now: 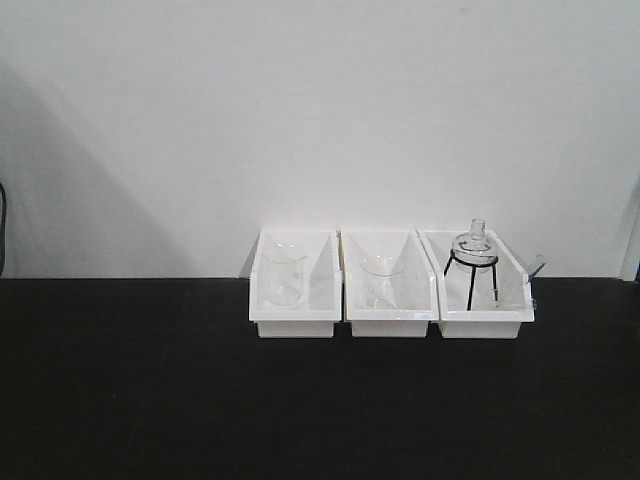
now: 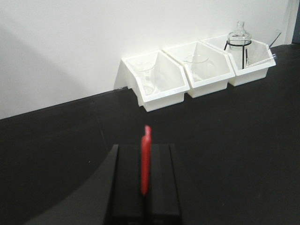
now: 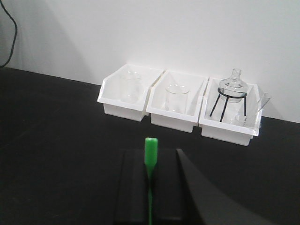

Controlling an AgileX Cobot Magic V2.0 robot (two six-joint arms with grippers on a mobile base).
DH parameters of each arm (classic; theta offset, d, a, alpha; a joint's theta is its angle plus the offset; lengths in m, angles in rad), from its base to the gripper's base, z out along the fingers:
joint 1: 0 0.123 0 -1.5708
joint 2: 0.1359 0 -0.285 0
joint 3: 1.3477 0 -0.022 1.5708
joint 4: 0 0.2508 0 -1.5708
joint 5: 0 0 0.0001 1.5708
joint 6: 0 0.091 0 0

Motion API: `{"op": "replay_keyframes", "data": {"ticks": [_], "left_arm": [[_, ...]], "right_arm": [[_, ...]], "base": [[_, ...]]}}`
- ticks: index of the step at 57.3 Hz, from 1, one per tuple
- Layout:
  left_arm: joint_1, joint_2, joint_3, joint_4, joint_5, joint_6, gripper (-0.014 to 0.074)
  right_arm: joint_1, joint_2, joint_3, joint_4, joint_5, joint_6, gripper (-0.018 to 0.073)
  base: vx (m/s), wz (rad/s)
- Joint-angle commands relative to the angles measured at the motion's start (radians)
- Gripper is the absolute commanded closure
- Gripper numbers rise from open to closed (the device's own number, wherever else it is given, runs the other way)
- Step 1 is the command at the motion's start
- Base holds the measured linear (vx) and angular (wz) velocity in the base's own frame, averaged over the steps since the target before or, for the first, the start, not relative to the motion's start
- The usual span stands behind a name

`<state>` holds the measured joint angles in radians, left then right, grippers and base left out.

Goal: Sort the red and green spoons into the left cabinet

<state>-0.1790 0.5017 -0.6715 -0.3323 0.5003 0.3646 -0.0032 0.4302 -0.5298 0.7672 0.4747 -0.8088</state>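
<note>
Spoons number two, one red, one green, each in its own gripper. The red spoon [image 2: 146, 159] stands upright, pinched between the closed fingers of the left gripper [image 2: 146, 149], its tip rising just past them. The green spoon [image 3: 150, 161] is clamped the same way in the right gripper [image 3: 151, 153]. Both grippers are held level above the black table [image 1: 150, 380], facing three white bins [image 1: 390, 290] at the wall, which hold two beakers [image 1: 283, 272] and one flask [image 1: 475, 243].

Before me lies a black tabletop [image 1: 120, 400]. A plain white wall [image 1: 300, 100] rises behind it, shadowed at left. Three white open-front bins [image 1: 390, 318] of glassware [image 1: 382, 268] stand side by side against that wall.
</note>
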Motion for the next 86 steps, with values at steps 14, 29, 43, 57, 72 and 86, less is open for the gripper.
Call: {"op": "replay_keyframes", "data": {"ticks": [14,29,43,57,72,86], "left_arm": [[0.000,0.006,-0.029,-0.021,-0.075,-0.001,0.0600],[0.000,0.006,-0.029,-0.021,-0.075,-0.001,0.0600],[0.000,0.006,-0.029,-0.021,-0.075,-0.001,0.0600],[0.000,0.006,-0.029,-0.021,-0.075,-0.001,0.0600],[0.000,0.006,-0.029,-0.021,-0.075,-0.001,0.0600],[0.000,0.006,-0.029,-0.021,-0.075,-0.001,0.0600]], "right_arm": [[0.001,0.006,-0.028,0.028,-0.057,-0.001,0.0562],[0.001,0.006,-0.028,0.028,-0.057,-0.001,0.0562],[0.001,0.006,-0.028,0.028,-0.057,-0.001,0.0562],[0.001,0.006,-0.028,0.028,-0.057,-0.001,0.0562],[0.001,0.006,-0.028,0.028,-0.057,-0.001,0.0562],[0.001,0.006,-0.028,0.028,-0.057,-0.001,0.0562]], "base": [[-0.14,0.23],[-0.14,0.31],[-0.10,0.39],[-0.10,0.40],[-0.10,0.39],[-0.11,0.43]]}}
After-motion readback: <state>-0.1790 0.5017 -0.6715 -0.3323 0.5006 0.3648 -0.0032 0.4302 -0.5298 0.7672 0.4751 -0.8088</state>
